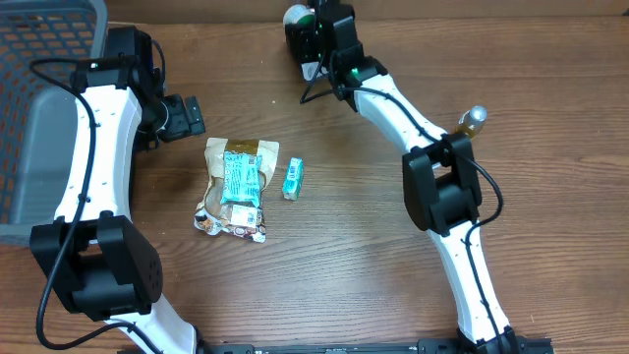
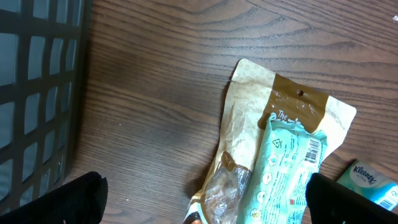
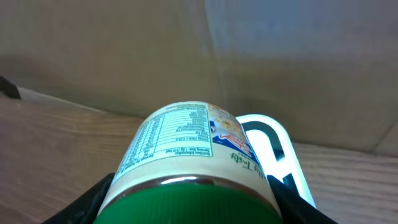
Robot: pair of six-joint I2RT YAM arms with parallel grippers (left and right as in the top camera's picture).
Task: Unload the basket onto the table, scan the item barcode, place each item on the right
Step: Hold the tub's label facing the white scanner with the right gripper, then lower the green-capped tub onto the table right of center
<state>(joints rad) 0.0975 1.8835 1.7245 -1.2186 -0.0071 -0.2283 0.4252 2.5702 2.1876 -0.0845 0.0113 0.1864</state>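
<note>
The item is a jar [image 3: 186,149] with a green lid and a white printed label, lying sideways between the fingers of my right gripper [image 3: 193,208], which is shut on it. Just beyond the jar stands a glowing white scanner [image 3: 277,149]. From overhead the right gripper [image 1: 313,39] holds the jar [image 1: 298,18] at the table's far edge. My left gripper [image 1: 192,116] hangs open at the left, just above a brown pouch [image 2: 261,106]. In the left wrist view that gripper [image 2: 208,202] has nothing gripped between its wide-apart fingers.
A teal packet [image 1: 241,177] lies on the brown pouch [image 1: 236,192], and a small teal box [image 1: 293,179] sits to their right. A grey plastic basket [image 1: 39,108] fills the left edge. A small bottle with a silver cap [image 1: 474,119] stands right of the right arm.
</note>
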